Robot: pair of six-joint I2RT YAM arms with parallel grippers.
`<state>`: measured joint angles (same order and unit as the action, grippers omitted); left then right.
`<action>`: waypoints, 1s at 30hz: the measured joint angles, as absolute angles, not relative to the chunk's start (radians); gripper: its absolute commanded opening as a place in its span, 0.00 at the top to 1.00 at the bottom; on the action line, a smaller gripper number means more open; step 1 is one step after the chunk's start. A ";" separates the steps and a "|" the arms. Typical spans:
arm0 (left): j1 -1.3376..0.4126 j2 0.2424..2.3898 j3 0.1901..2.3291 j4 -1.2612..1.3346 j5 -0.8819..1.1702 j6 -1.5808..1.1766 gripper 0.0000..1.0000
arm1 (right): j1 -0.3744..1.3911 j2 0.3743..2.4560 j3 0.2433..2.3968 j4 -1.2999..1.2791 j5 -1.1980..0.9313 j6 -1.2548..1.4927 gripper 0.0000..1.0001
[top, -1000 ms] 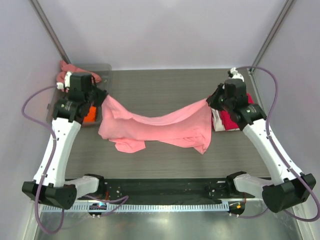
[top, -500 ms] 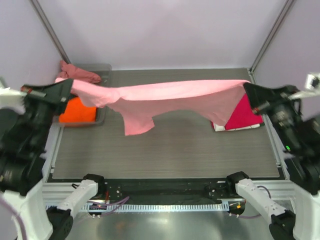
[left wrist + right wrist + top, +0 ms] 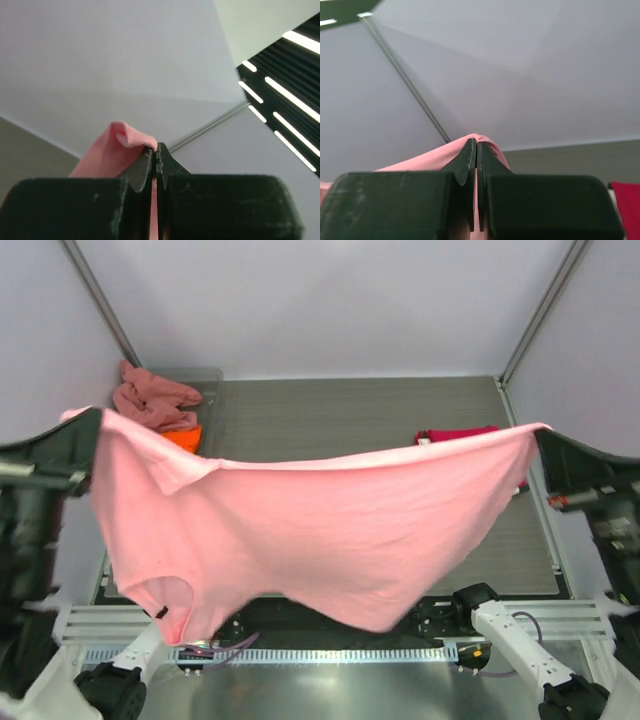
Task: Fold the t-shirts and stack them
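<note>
A light pink t-shirt (image 3: 300, 530) hangs spread wide in the air, high above the table, close to the top camera. My left gripper (image 3: 88, 420) is shut on its left corner; the pink cloth (image 3: 107, 155) shows pinched between the fingers in the left wrist view. My right gripper (image 3: 545, 430) is shut on its right corner; the cloth (image 3: 427, 160) shows in the right wrist view. A crimson red folded shirt (image 3: 455, 435) lies at the table's right, mostly hidden behind the pink one. An orange shirt (image 3: 185, 438) and a dusty rose shirt (image 3: 150, 398) lie in the tray at back left.
The clear grey plastic tray (image 3: 212, 380) stands at the table's back left corner. White walls and metal frame posts (image 3: 95, 290) enclose the table. The hanging shirt hides most of the dark table (image 3: 340, 415).
Both arms have risen and swung outward towards the camera, lifting the pink shirt off the table. The shirt went from draped low to stretched wide and hanging in the air.
</note>
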<state>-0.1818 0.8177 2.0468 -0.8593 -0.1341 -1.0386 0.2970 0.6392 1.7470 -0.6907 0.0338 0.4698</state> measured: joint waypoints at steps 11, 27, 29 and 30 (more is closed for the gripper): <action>-0.182 1.298 1.687 -0.685 -0.137 -1.044 1.00 | 0.296 1.142 1.431 -0.561 0.118 0.466 0.99; -0.119 1.512 2.162 -0.434 -0.120 -0.944 1.00 | 0.112 1.475 1.932 -0.436 -0.109 0.544 0.99; -0.115 1.473 1.995 -0.363 -0.121 -0.934 1.00 | 0.089 1.481 1.848 -0.393 -0.155 0.562 0.99; -0.115 1.452 1.905 -0.329 -0.120 -0.931 1.00 | 0.078 1.485 1.778 -0.361 -0.179 0.574 0.99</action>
